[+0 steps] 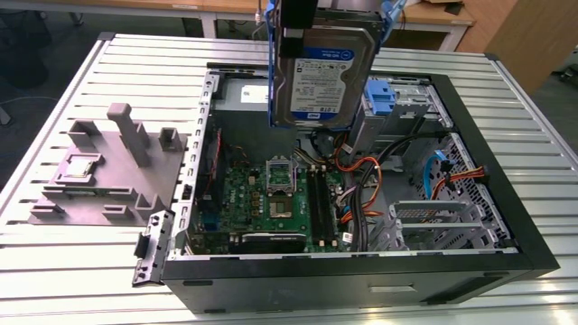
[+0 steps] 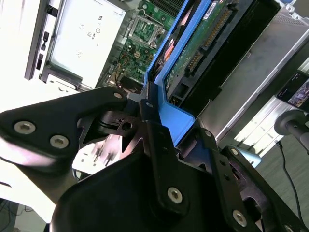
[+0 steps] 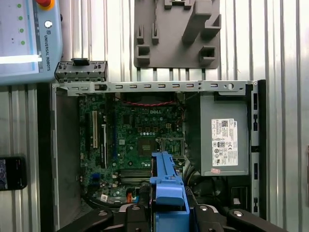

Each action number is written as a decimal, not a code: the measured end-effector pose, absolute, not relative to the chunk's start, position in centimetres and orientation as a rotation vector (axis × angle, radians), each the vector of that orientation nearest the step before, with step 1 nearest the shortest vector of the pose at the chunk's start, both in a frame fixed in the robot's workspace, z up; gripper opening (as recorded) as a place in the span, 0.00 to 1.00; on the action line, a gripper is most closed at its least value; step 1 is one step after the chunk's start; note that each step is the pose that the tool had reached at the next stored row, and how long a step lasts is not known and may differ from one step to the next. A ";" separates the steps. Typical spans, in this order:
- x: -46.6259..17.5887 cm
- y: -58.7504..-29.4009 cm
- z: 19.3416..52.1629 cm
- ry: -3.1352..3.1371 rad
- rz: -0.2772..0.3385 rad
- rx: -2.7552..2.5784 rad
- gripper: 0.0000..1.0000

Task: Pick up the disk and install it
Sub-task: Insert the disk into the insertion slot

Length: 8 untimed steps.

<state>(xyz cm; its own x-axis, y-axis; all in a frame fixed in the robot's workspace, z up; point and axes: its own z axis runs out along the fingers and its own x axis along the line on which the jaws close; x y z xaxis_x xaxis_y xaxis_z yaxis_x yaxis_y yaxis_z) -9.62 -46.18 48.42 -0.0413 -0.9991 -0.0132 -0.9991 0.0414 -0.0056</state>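
Disk (image 1: 327, 78), a flat silver-grey metal slab with a white-and-blue label and a blue plastic frame, hangs upright over the open black computer case (image 1: 361, 288) on the ribbed metal surface (image 1: 81, 264), clamped in the black gripper (image 2: 153, 113).

soft, even light from overhead in the exterior view; glare streaks the near edge of the slatted table (image 1: 361, 315), and the computer case (image 1: 361, 277) is shaded inside. in the second wrist view the table burns out to white, while the disk (image 2: 203, 43) stays readable.
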 end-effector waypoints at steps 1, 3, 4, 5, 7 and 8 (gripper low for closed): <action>-9.6 -46.3 48.4 2.257 0.008 -2.166 0.37; -9.6 -46.4 48.4 2.258 0.008 -2.166 0.37; -9.6 -46.4 48.4 2.258 0.008 -2.166 0.37; -9.6 -46.4 48.4 2.258 0.008 -2.165 0.37; -9.5 -46.4 48.4 2.258 0.007 -2.165 0.37; -9.4 -46.4 48.4 2.258 0.007 -2.165 0.37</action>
<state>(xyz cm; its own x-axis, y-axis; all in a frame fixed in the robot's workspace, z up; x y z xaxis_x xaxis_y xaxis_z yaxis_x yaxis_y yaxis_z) -9.38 -46.40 48.37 -0.0418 -0.9990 -0.0127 -0.9991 0.0419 -0.0056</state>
